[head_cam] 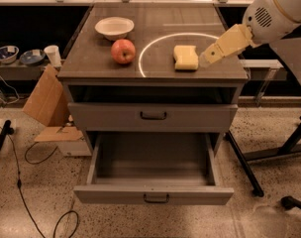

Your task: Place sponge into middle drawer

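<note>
Camera view: gripper (207, 59) hovers just right of the sponge (185, 57) on the cabinet top (160, 21), its opening impossible to tell; middle drawer (153, 158) stands pulled out, nearer, below.

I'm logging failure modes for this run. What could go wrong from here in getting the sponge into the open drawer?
1. The gripper sits beside the sponge, at its right edge, not over it; a sideways approach might shove it toward the apple.
2. The sponge lies near the cabinet top's front edge, so a nudge could knock it off.
3. The middle drawer is open below a closed drawer front; the arm may clip the top's edge descending.
</note>
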`<state>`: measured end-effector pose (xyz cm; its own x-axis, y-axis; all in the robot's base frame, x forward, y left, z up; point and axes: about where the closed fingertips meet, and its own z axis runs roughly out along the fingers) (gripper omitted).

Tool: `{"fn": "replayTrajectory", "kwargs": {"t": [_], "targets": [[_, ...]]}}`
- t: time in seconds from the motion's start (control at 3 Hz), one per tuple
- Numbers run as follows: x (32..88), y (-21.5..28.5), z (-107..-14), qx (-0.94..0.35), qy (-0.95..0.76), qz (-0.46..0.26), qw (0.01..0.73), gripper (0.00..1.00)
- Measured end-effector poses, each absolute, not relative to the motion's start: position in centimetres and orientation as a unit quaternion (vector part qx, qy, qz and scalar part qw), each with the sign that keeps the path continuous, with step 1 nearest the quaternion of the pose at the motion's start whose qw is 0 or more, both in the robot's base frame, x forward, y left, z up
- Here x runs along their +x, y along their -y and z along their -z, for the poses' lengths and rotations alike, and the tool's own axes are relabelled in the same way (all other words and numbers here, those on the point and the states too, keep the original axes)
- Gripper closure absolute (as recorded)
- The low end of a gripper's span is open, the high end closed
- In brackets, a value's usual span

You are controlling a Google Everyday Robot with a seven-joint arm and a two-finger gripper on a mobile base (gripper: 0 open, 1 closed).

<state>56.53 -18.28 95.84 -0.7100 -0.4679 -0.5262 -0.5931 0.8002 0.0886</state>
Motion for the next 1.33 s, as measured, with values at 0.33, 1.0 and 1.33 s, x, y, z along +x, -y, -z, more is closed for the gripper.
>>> {"fn": "replayTrajectory", "kwargs": {"t": [0.33, 1.0, 1.33], "targets": [[57.5, 16.1, -95.5, -0.27, -0.918, -0.129, 0.261, 0.0], [61.7, 7.3, -94.3, -0.17, -0.918, -0.156, 0.321, 0.0], [65.2, 3.9, -93.2, -0.136, -0.912, -0.152, 0.357, 0.0]]}}
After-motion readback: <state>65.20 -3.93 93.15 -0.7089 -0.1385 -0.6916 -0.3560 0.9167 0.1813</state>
